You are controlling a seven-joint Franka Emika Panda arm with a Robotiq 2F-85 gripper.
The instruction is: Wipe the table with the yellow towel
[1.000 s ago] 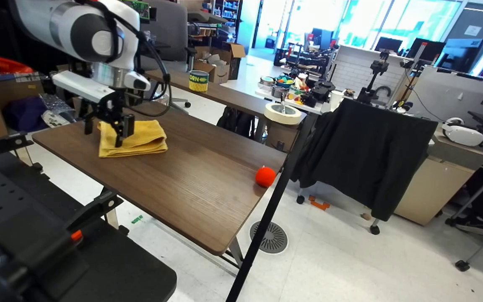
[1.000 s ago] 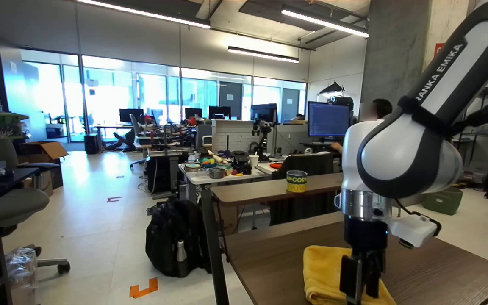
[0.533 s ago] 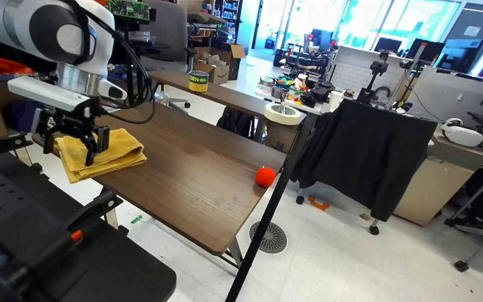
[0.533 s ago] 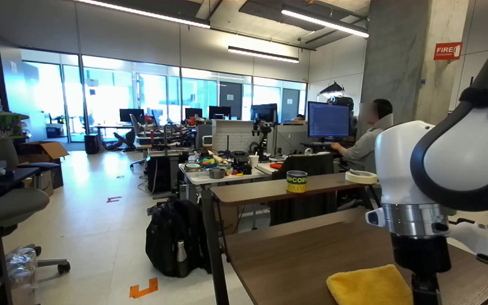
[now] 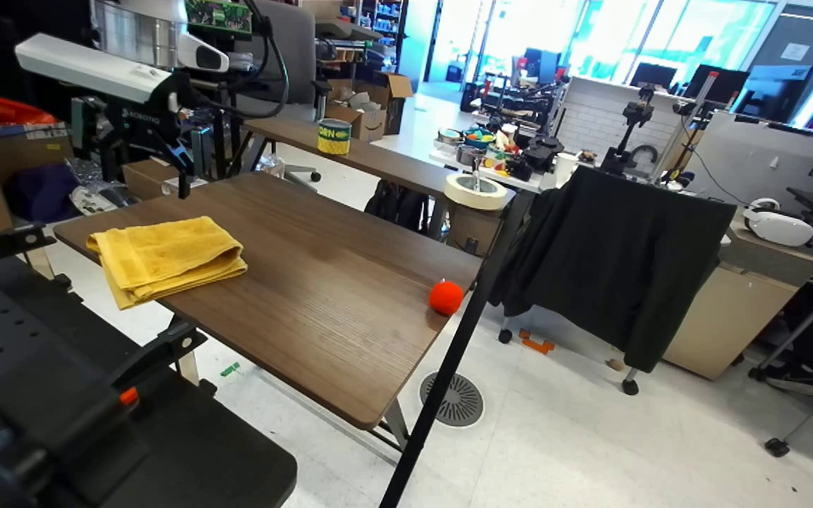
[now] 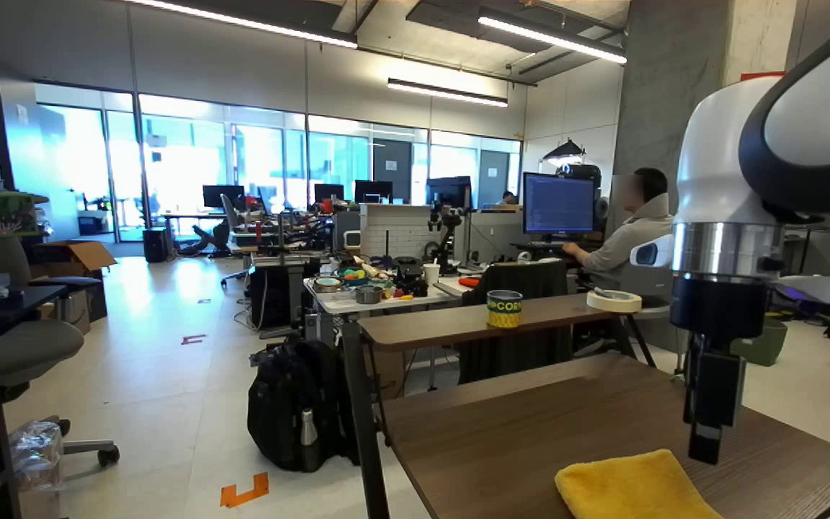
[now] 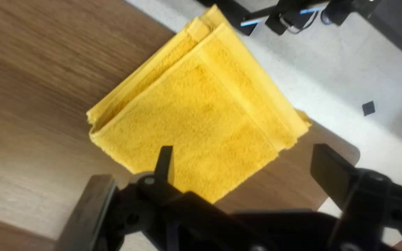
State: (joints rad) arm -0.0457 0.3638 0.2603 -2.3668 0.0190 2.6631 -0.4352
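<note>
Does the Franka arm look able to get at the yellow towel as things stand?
Likely yes: its gripper hangs open above the table, and nothing shows between it and the yellow towel in the wrist view.

Bright windows (image 6: 267, 155), pale floor (image 6: 155, 389), ceiling lights (image 6: 553, 40), pillar (image 6: 663, 94)

Mustard and orange-red against brown wood grain

The table (image 5: 308, 296) is dark brown, streaked with wood grain. On the table, the yellow towel (image 7: 201, 111) is mustard, with a paler stripe near one edge. Above the table, the gripper (image 5: 144, 164) is black. The ball (image 5: 446, 298) near one end of the table is orange-red. Beyond the table, the can (image 6: 504, 310) is yellow with a dark green band.
</note>
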